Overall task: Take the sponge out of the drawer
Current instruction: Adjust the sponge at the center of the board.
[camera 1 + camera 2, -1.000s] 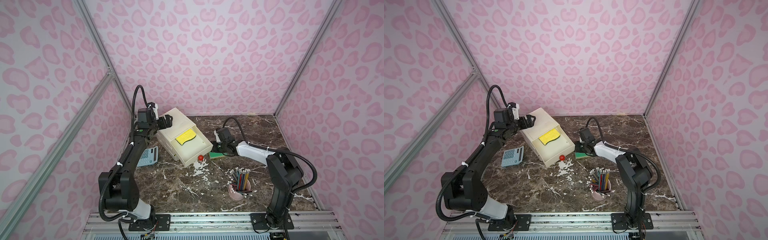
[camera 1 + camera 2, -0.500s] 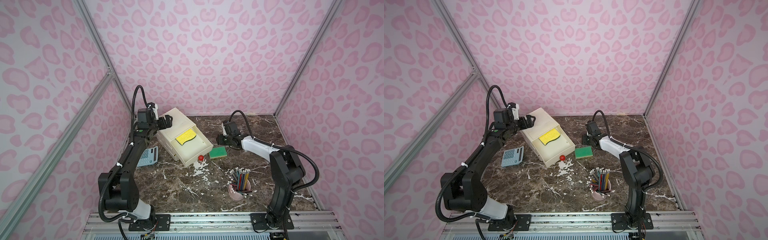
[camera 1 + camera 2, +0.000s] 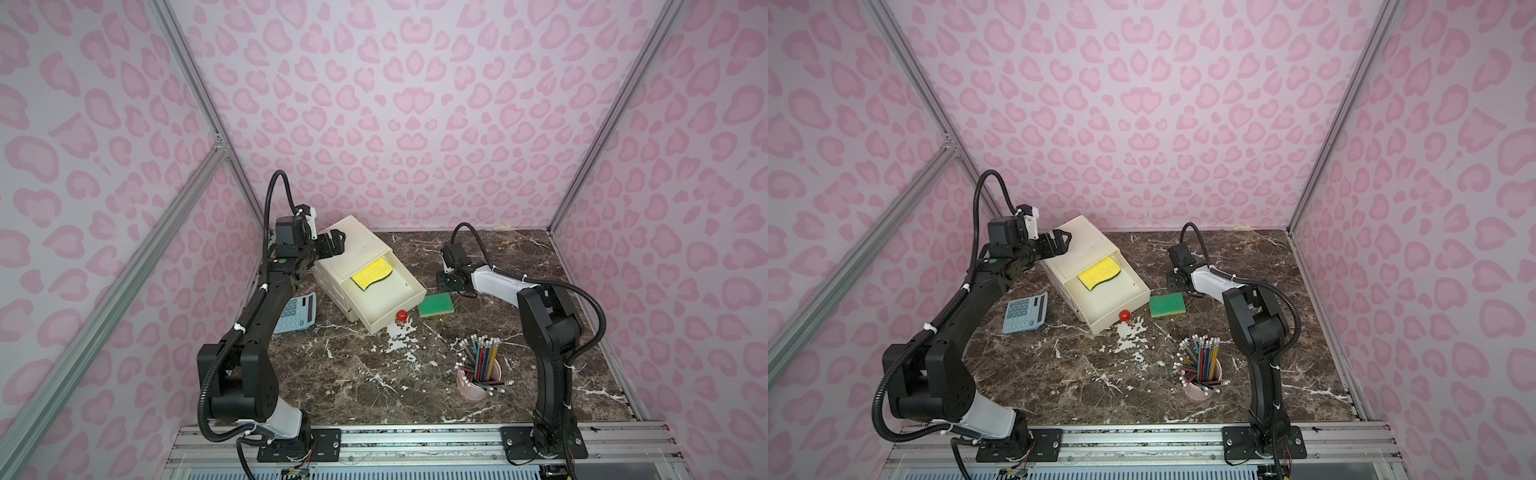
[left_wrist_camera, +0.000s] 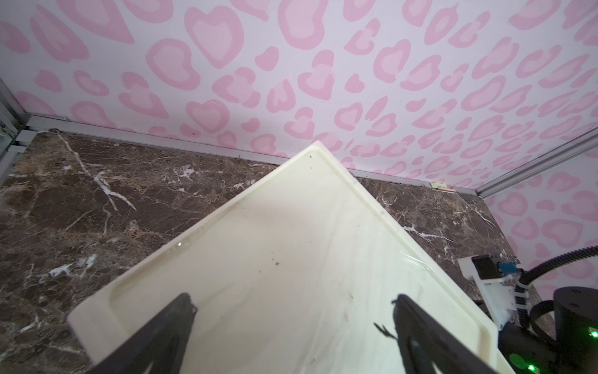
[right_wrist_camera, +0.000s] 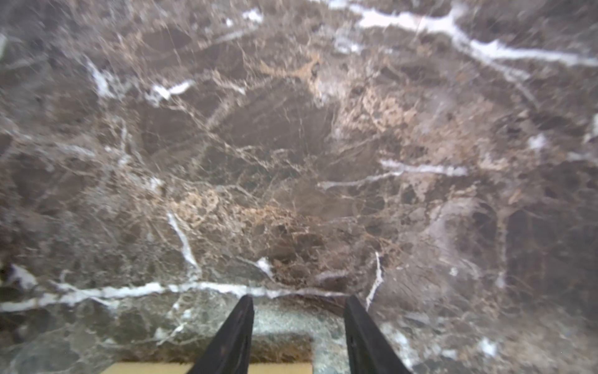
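Note:
A cream drawer unit [image 3: 332,274] [image 4: 291,226] stands at the back left, its top drawer [image 3: 390,318] [image 3: 1113,319] pulled out. A yellow sponge [image 3: 372,273] [image 3: 1099,273] lies inside that drawer. On the marble just right of the drawer front lies a green sponge [image 3: 436,304] [image 3: 1167,304], with nothing holding it. My right gripper [image 3: 446,282] [image 3: 1175,282] [image 5: 297,301] hovers behind the green sponge, open and empty. Over the unit's top, my left gripper [image 3: 338,241] [image 3: 1064,240] [image 4: 293,301] stands wide open and holds nothing.
A blue calculator [image 3: 296,312] lies left of the unit. A pink cup of pencils [image 3: 478,370] stands front right. A red knob [image 3: 401,316] is at the drawer front, with white crumbs [image 3: 399,336] below it. Pink patterned walls enclose the table on three sides.
My right gripper has drawn back from the green sponge and come down lower; the sponge stays on the marble. The left arm has not moved.

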Motion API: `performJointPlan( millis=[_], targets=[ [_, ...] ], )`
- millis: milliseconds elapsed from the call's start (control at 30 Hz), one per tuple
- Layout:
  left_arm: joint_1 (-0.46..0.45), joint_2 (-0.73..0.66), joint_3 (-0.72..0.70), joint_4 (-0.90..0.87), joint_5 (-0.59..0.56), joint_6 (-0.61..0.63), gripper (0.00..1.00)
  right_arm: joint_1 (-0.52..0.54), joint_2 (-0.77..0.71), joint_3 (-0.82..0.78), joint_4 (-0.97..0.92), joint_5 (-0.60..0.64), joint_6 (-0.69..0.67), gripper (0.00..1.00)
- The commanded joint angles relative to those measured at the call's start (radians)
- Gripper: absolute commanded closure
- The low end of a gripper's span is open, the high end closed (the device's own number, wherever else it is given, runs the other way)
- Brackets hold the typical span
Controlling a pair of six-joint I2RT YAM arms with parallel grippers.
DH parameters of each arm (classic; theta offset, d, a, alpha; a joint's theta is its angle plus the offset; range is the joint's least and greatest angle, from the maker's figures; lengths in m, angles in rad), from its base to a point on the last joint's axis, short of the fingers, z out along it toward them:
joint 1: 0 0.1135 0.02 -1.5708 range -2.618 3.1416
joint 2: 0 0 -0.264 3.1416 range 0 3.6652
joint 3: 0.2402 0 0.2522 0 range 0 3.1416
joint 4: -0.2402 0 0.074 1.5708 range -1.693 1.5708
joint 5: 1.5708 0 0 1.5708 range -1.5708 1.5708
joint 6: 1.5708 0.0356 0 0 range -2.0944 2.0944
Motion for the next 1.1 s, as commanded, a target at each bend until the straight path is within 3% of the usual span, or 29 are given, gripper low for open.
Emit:
performJointPlan(
  millis=[0, 433, 633, 867, 1067],
  targets=[
    [0.002, 0.013, -0.003, -0.105, -0.012, -0.01, 0.02, 0.0, 0.012, -0.015, -0.017, 0.021, -0.018, 0.54],
    [0.002, 0.021, -0.001, -0.103, -0.005, -0.012, 0.02, 0.01, -0.081, -0.154, 0.018, 0.057, 0.001, 0.56],
    [0.002, 0.022, -0.001, -0.103, -0.002, -0.013, 0.02, 0.01, -0.085, -0.091, 0.022, 0.104, -0.033, 0.54],
    [0.002, 0.021, 0.0, -0.105, -0.008, -0.012, 0.02, 0.018, -0.036, 0.014, 0.022, -0.012, -0.106, 0.54],
    [0.002, 0.023, 0.001, -0.105, -0.008, -0.01, 0.02, 0.027, 0.023, 0.036, 0.017, -0.022, -0.137, 0.56]
  ],
)
